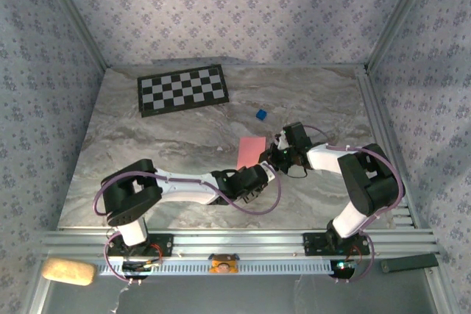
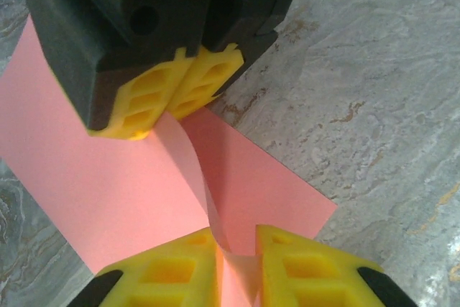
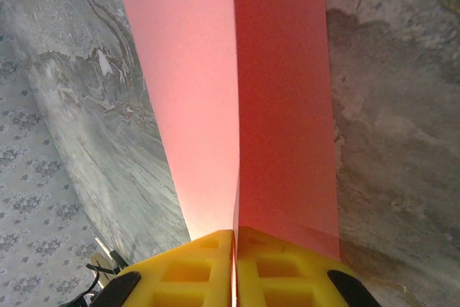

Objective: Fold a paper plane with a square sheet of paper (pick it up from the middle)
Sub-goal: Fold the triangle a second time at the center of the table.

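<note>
The job was at an early stage when I looked. The square sheet of paper [image 1: 250, 151] lay on the marble table [image 1: 147, 152], a little right of centre. It was near of the small blue block [image 1: 260, 114] and well apart from the checkerboard mat [image 1: 182, 88] at the far left. It read as a plain salmon-pink sheet, not a dart: I saw no pointed nose and no wing folds.

What had been done was the pick-up from the middle. In the left wrist view the sheet [image 2: 108, 177] was drawn up into a thin ridge along its centre line, with both flanks resting on the marble. The right gripper [image 2: 183, 95] had its yellow fingers pressed together on the far end of that ridge. Its own camera agreed: the right gripper [image 3: 235, 249] was closed with no gap. The sheet [image 3: 194, 70] ran away from it as two panels, one pale and one shaded, meeting at a straight line.

The left gripper [image 2: 237, 249] straddled the near end of the ridge, its jaws drawn in close with paper between them. I could not tell whether it was truly pinching.

I judged the centre crease only begun; sharpening it, the nose folds and the wings were all left.
</note>
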